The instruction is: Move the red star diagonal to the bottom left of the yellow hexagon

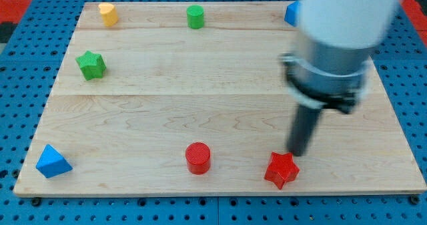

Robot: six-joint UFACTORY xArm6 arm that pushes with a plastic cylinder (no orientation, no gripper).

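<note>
In the camera view, my tip [296,152] rests at the lower right of the wooden board [220,105], just above and to the right of the red star [281,170], touching it or nearly so; the contact itself cannot be made out. The arm ends in a bare rod, so there are no fingers, and it has hold of nothing.

The red star lies near the view's bottom edge, with the red cylinder [198,158] to its left. The yellow heart [107,14] sits far off at the view's top left. Below it lies the green star [91,65]. A green cylinder [195,17] stands at top centre. A blue block [291,13] shows at the top right, partly hidden by the arm. A blue triangle [53,162] occupies the bottom left corner.
</note>
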